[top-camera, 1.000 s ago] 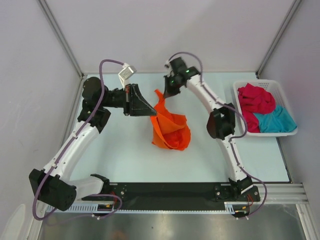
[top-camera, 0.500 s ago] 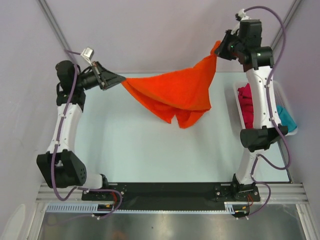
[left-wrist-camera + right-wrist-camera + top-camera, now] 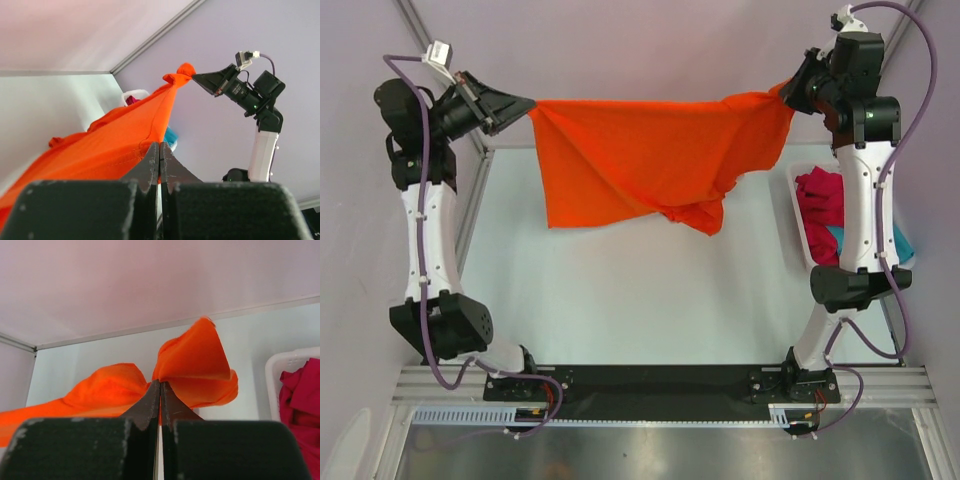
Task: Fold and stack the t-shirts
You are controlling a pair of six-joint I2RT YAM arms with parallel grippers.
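Orange t-shirt (image 3: pixel 650 165) hangs spread above the table (image 3: pixel 620 300); we hold its top edge taut, our left gripper (image 3: pixel 528 103) clamped on one corner, our right gripper (image 3: pixel 789 90) clamped on the other, both raised toward the far wall.

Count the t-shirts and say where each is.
3: orange t-shirt stretched between left gripper and right gripper; red t-shirt and teal t-shirt in the basket; more may hide underneath.
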